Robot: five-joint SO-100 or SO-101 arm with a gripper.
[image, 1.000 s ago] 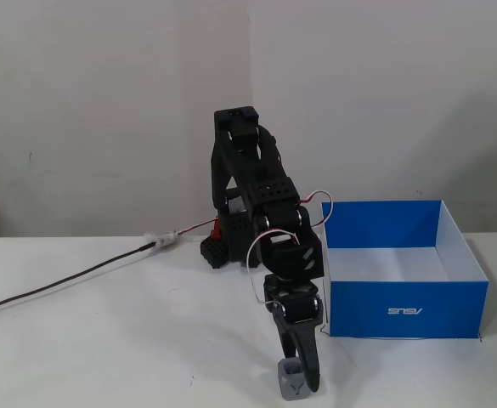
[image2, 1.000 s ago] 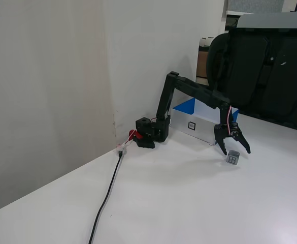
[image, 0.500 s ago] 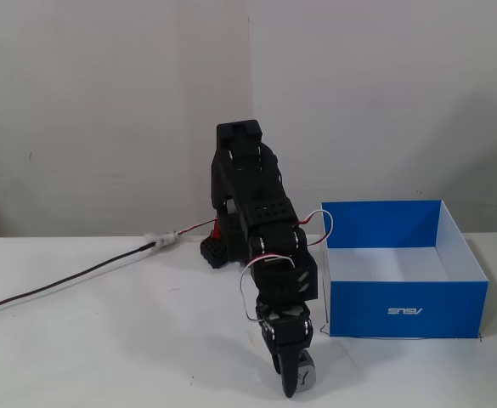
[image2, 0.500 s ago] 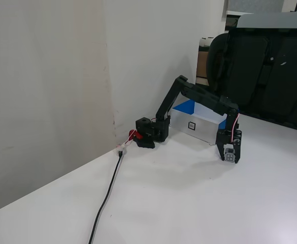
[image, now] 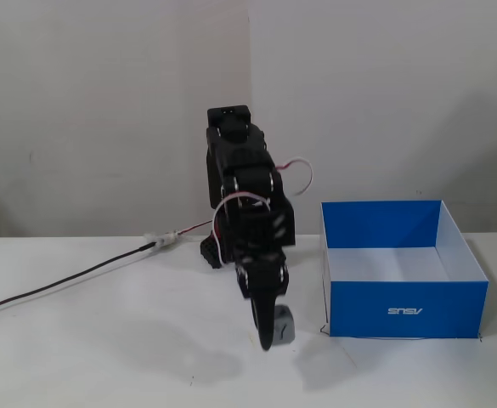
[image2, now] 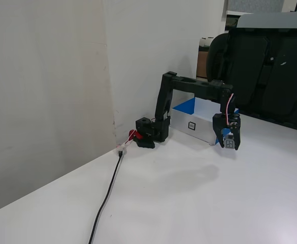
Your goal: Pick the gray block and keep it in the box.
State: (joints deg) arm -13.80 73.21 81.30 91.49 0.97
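Note:
My gripper [image: 272, 330] points down and is shut on the gray block [image: 285, 324], holding it above the white table, with its shadow below. The block sits between the fingers and shows an engraved face in a fixed view [image2: 231, 143], where the gripper [image2: 230, 144] hangs at the end of the stretched arm. The box [image: 405, 310], blue and white outside and inside, stands open-topped on the table just right of the gripper. In the other fixed view the box [image2: 188, 106] stands behind the arm, partly hidden by it.
The arm's base [image2: 147, 135] stands by the wall. A black cable [image: 70, 279] runs left across the table from it. A black chair [image2: 270, 66] stands beyond the table's far edge.

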